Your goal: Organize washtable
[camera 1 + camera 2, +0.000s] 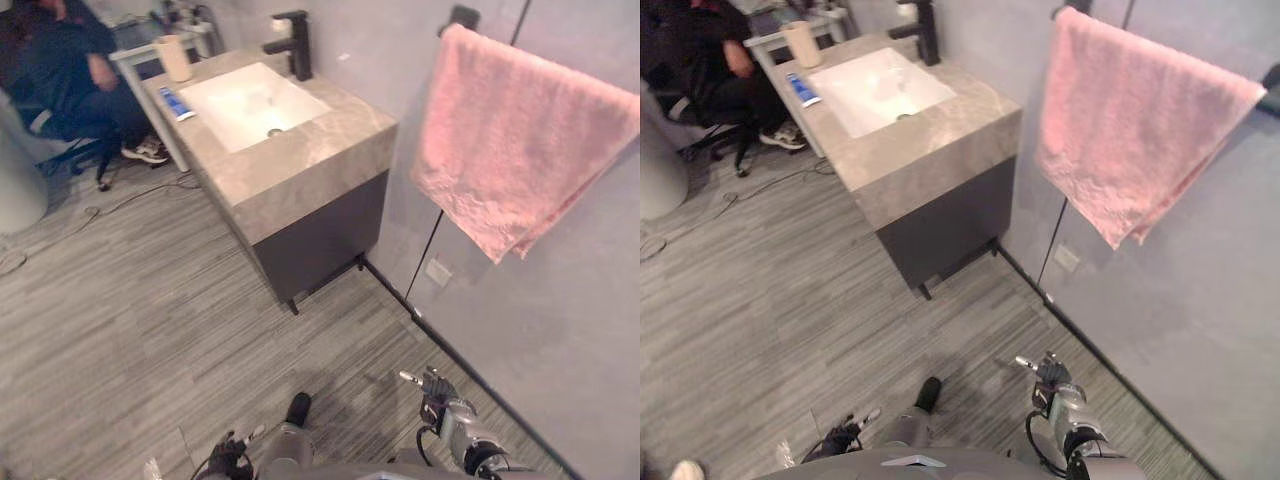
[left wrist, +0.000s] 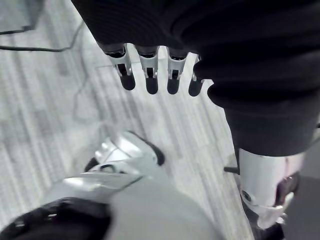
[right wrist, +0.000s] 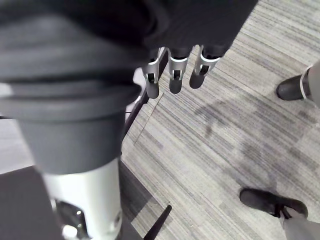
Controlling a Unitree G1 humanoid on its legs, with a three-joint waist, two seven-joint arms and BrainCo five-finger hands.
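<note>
I judge the job not yet begun. My left hand and right hand hang low at 7 and 5 o'clock in the head view. Their fingers are straight and relaxed, holding nothing, and both are well apart from the worktop up at 11 o'clock.

On the worktop, a cup stands at 10 o'clock from the sink. A small blue item lies just beside the sink at 9 o'clock, and the faucet rises at 1 o'clock. A pink towel hangs on the wall at 2 o'clock. A person sits beyond the worktop.

Everything is left to do: close in first, then tidy the cup and the blue item.
</note>
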